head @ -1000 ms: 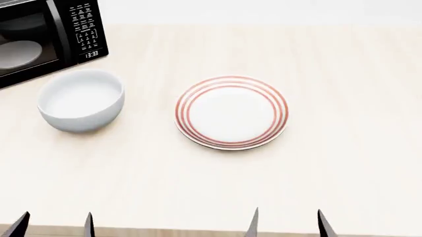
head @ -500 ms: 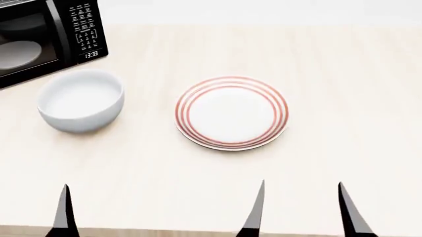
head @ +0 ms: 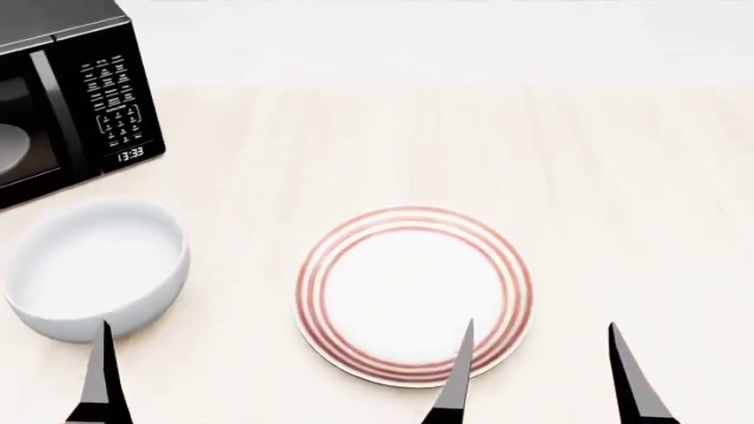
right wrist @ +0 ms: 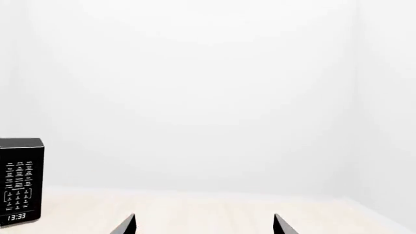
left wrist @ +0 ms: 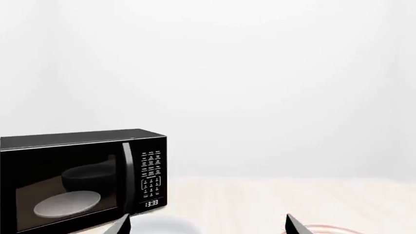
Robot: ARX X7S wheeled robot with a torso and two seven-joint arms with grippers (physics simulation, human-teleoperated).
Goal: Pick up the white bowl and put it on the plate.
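Note:
The white bowl (head: pixel 94 265) stands upright on the table at the left, in front of the microwave. Its rim also shows in the left wrist view (left wrist: pixel 162 227). The plate (head: pixel 412 296) with red rings lies flat to the bowl's right, apart from it; its edge shows in the left wrist view (left wrist: pixel 325 229). My left gripper (left wrist: pixel 208 226) is open and empty; one of its fingers (head: pixel 101 375) overlaps the bowl's near side in the head view. My right gripper (head: pixel 542 380) is open and empty over the plate's near right edge, and it also shows in the right wrist view (right wrist: pixel 204 225).
A black microwave (head: pixel 65 97) stands at the back left with a greyish dish (left wrist: pixel 68 204) behind its window. The light wooden table (head: pixel 613 177) stretches to the right and back. A white wall rises behind it.
The bowl, plate and microwave have shifted lower and nearer in the head view. Both grippers' fingers rose into view earlier and now stand closer to the bowl and plate.

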